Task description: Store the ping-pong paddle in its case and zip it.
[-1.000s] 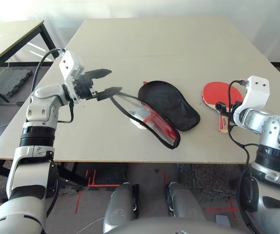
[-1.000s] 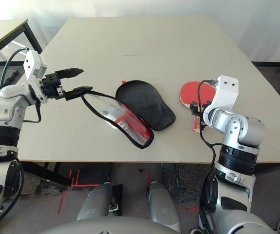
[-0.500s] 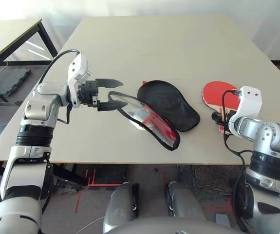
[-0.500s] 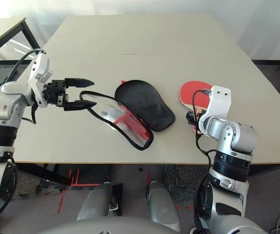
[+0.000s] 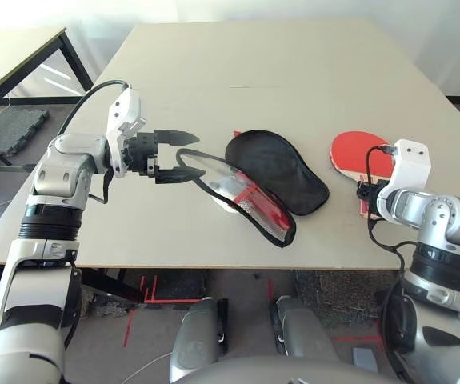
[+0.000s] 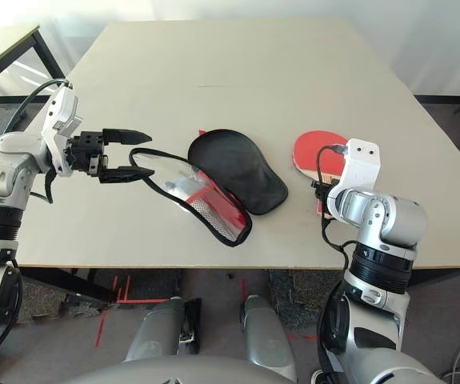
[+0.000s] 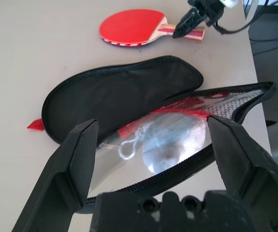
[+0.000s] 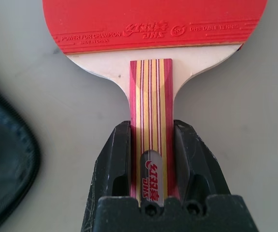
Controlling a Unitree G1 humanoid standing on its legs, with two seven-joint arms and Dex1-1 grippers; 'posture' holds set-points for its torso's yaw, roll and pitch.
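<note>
Right end effector: the right end effector (image 8: 151,159) has its two black fingers closed on the pale wooden handle of the ping-pong paddle (image 5: 356,152), one finger on each side of the striped grip.
Paddle position: it lies flat on the tabletop (image 5: 294,72), to the right of the case and apart from it.
Paddle long axis: the handle points toward the robot and the round red blade points away from it.
Left end effector: the left end effector (image 5: 183,154) hovers just beside the case's left end, fingers spread wide and gripping nothing.
Case: the case (image 5: 266,184) lies unzipped on the tabletop, its black half folded back flat toward the paddle and its red half tilted up, so the mouth gapes toward the left end effector.
Inside the case: a whitish patch of light shows through the clear plastic.
Nearer arm: the right arm holds the paddle; the left is nearer the case's zipper rim.
Key relation: the case lies left of the held paddle, so I judge the blade must travel leftward and turn to enter the mouth.
</note>
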